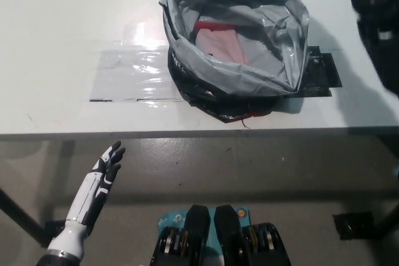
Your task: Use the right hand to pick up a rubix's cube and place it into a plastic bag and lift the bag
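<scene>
Left hand: white, below the table edge at lower left, fingers apart, holding nothing
Table: white top, with a clear taped sheet left of the bag
Plastic bag: grey, mouth open, resting on the table on a black mat
Bag contents: a red and pink shape inside; whether it is the cube cannot be told
Right arm: black, at the upper right edge, apart from the bag; hand state cannot be told
</scene>
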### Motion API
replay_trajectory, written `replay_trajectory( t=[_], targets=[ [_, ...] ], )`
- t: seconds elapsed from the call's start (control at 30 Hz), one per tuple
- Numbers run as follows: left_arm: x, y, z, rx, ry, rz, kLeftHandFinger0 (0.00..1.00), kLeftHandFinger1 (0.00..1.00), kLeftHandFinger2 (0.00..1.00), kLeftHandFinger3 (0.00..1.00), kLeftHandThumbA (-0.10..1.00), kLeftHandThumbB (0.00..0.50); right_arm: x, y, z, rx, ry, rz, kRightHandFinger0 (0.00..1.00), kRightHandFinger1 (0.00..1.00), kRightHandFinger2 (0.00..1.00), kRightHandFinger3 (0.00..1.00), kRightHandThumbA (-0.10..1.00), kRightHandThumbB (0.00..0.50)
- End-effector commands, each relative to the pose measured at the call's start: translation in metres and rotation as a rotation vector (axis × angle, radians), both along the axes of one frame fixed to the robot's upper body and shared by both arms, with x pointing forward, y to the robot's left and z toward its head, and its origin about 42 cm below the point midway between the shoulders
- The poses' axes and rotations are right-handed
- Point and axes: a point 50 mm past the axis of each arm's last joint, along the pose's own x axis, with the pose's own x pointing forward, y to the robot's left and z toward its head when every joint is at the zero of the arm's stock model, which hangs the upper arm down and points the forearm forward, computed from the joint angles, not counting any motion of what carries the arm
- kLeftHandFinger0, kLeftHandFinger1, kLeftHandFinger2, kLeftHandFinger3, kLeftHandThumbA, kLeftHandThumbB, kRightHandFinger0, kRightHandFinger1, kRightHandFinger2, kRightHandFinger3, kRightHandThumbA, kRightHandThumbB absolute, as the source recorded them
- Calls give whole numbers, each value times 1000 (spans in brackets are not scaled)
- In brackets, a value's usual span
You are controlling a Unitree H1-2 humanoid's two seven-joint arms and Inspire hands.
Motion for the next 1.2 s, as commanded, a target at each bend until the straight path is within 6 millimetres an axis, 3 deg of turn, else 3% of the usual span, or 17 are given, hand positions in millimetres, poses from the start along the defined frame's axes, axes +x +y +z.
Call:
replay_trajectory(
  t=[0.0,0.07,0.1,0.2,0.27,0.33,0.47,0.53,0.63,0.73,0.77,0.83,0.93,0.97,1.0,1.07,1.17],
  targets=[
    [51,2,64,20,-165,-31,1000,1000,1000,1000,1000,278,-286,-69,44,181,-908,144,1000,1000,1000,1000,1000,302],
    [53,3,69,20,-171,-29,1000,1000,1000,1000,1000,267,-294,-67,26,213,-926,168,1000,1000,1000,1000,1000,294],
    [53,5,73,24,-177,-31,1000,1000,1000,1000,1000,248,-301,-64,6,239,-903,200,1000,1000,1000,1000,1000,305],
    [55,8,84,37,-194,-31,1000,1000,1000,1000,990,229,-312,-59,-28,307,-893,204,1000,1000,1000,1000,1000,245],
    [56,9,88,38,-199,-32,1000,1000,1000,1000,963,223,-313,-60,-42,327,-879,199,1000,1000,1000,1000,1000,258],
    [57,11,95,43,-201,-29,1000,1000,1000,1000,926,210,-308,-62,-67,380,-880,184,1000,1000,1000,1000,1000,219],
    [59,11,101,47,-209,-38,1000,1000,1000,1000,877,185,-299,-66,-90,391,-937,101,1000,1000,1000,1000,1000,277],
    [60,11,106,46,-207,-41,1000,1000,1000,1000,843,183,-294,-60,-96,347,-986,71,1000,1000,1000,1000,1000,268],
    [59,13,108,52,-202,-44,1000,1000,1000,1000,818,172,-282,-45,-116,362,-979,53,1000,1000,1000,1000,1000,188],
    [57,12,103,47,-191,-48,1000,1000,1000,1000,805,179,-276,-40,-132,374,-943,59,1000,1000,1000,1000,1000,179],
    [56,11,102,45,-187,-49,1000,1000,1000,1000,804,179,-273,-37,-139,380,-922,45,1000,1000,1000,1000,1000,181],
    [52,11,97,42,-171,-52,1000,1000,1000,1000,783,180,-263,-28,-166,397,-840,6,1000,1000,1000,1000,1000,122],
    [49,11,91,43,-156,-57,1000,1000,1000,1000,775,190,-250,-24,-201,387,-720,-17,1000,1000,1000,1000,1000,129],
    [48,10,88,39,-147,-60,1000,1000,1000,1000,769,190,-242,-25,-222,359,-638,-39,1000,1000,1000,1000,1000,174],
    [46,10,85,36,-141,-62,1000,1000,1000,1000,763,195,-238,-26,-233,348,-586,-45,1000,1000,1000,1000,1000,170],
    [42,9,80,29,-123,-64,1000,1000,1000,1000,762,196,-235,-28,-252,355,-494,-48,1000,1000,1000,1000,1000,165],
    [39,10,78,46,-111,-67,1000,1000,1000,1000,761,191,-233,-30,-263,370,-450,-53,1000,1000,1000,1000,1000,126]
  ],
)
